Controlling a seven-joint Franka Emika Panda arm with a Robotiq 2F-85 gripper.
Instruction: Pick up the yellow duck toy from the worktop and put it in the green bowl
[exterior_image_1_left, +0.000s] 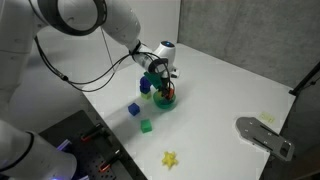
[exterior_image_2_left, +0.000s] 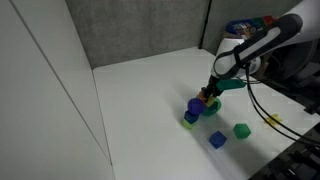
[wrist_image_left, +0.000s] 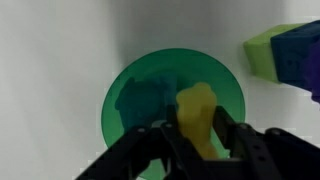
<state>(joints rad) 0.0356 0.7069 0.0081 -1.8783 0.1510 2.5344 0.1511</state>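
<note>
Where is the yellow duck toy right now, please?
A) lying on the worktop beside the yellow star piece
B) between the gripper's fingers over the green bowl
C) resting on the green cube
B: the wrist view shows the yellow duck toy between the gripper's opening fingers, with the green bowl directly beneath.

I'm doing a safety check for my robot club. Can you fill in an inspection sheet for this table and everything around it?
Surface: white table, no spills seen.
Job's things: yellow duck just above the green bowl, not yet dropped in.
Clutter: blue cube, green cube, yellow star, and green and blue blocks beside the bowl.
Grippers: the hand is opening around the duck.
Cables: black cables hang in loops from the arm.
Surroundings: grey wall behind, grey plate at the table's edge.
</note>
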